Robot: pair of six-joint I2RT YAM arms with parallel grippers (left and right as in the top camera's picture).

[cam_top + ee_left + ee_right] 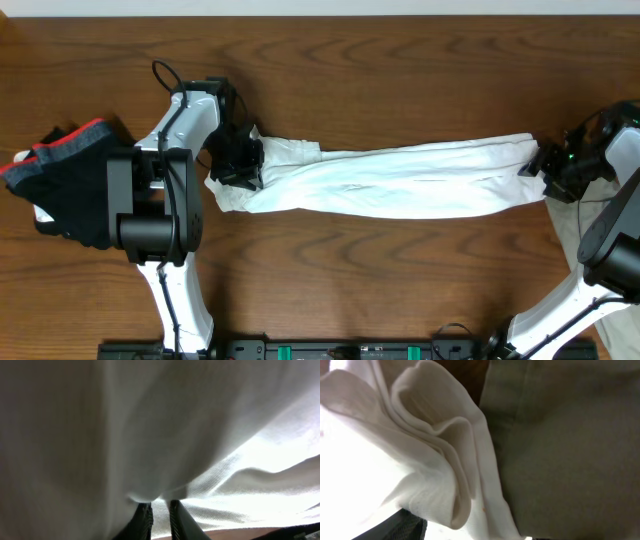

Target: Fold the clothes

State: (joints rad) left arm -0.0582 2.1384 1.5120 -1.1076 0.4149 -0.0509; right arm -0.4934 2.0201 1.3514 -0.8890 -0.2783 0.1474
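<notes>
A long white garment (400, 180) lies stretched left to right across the wooden table. My left gripper (240, 160) is at its left end; in the left wrist view the white cloth (210, 435) fills the frame and the two dark fingers (160, 521) are nearly together with cloth pinched between them. My right gripper (545, 165) is at the garment's right end. In the right wrist view bunched folds of white cloth (435, 460) cover the jaws, and only one dark finger (405, 527) shows under them.
A pile of dark clothes with a red-trimmed edge (60, 175) lies at the far left beside the left arm's base. A beige cloth (575, 225) lies at the right edge, and it also shows in the right wrist view (570, 450).
</notes>
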